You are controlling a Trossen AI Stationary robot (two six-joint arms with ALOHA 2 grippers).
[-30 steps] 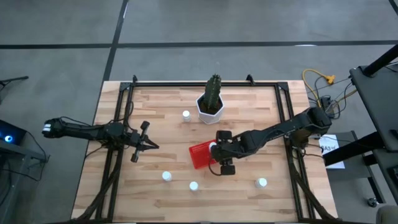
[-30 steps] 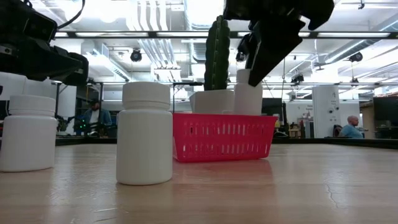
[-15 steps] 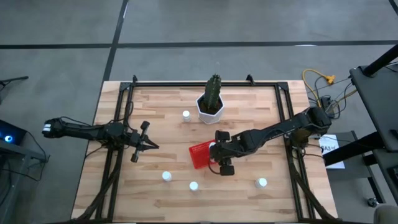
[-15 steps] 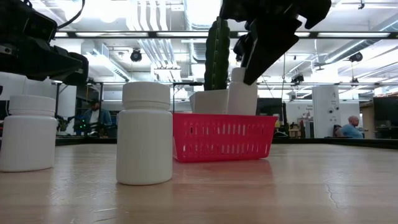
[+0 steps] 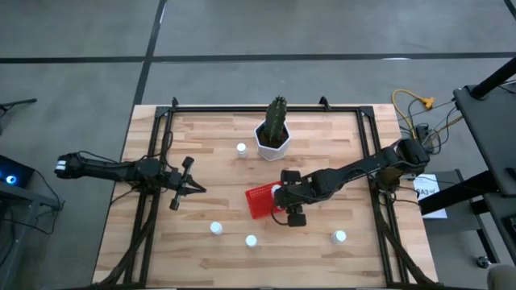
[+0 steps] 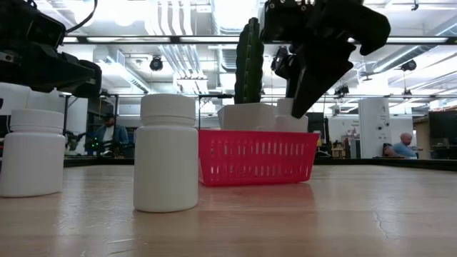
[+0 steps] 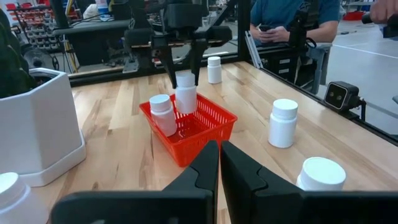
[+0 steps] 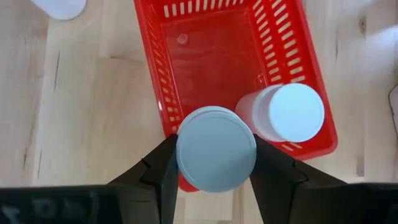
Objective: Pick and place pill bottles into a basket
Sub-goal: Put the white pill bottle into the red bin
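Your right tool [image 7: 185, 67] has lowered its clenched small white cylindrical pill bottle [image 8: 216, 148] into the red rectangular plastic basket [image 8: 158, 93], beside one already there; release looks due. Left tool [image 7: 219, 163] waits, clenched empty.

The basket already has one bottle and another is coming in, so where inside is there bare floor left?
The red basket is crowded at the right gripper's end: the held bottle sits beside the placed bottle. The floor from there to the far wall is bare.
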